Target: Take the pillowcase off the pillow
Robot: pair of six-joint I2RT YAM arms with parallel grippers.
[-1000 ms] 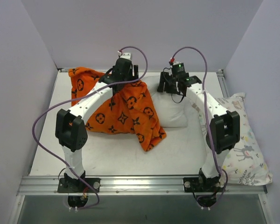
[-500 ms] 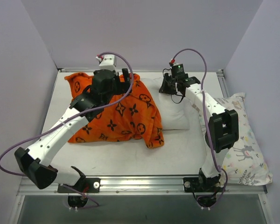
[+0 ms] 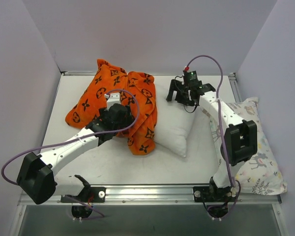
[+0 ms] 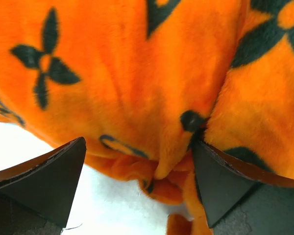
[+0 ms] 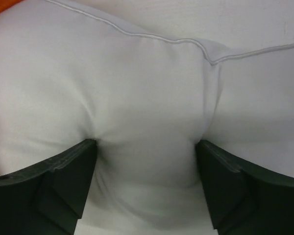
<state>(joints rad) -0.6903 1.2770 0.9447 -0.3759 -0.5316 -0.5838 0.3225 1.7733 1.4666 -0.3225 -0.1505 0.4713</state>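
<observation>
The orange pillowcase (image 3: 113,96) with black flower motifs lies bunched at the far left-centre of the table. Its right fold overlaps the left edge of the plain white pillow (image 3: 173,125), which lies tilted at centre. My left gripper (image 3: 119,114) hovers over the pillowcase's near part. In the left wrist view my left gripper (image 4: 138,147) is open. The orange fabric (image 4: 137,73) brushes only the right finger (image 4: 220,181). My right gripper (image 3: 183,100) is open at the pillow's far edge. The right wrist view shows that gripper (image 5: 147,147) open over the white stuffing (image 5: 147,98).
A white pillow with pastel print (image 3: 255,147) lies along the table's right edge, partly hanging off. Purple walls close in the left, back and right. A metal rail (image 3: 147,194) runs along the front by the arm bases.
My left arm swung toward the near left and lowered. The pillowcase went from spread out to a heap at the far left. More of the white pillow shows, and it has turned.
</observation>
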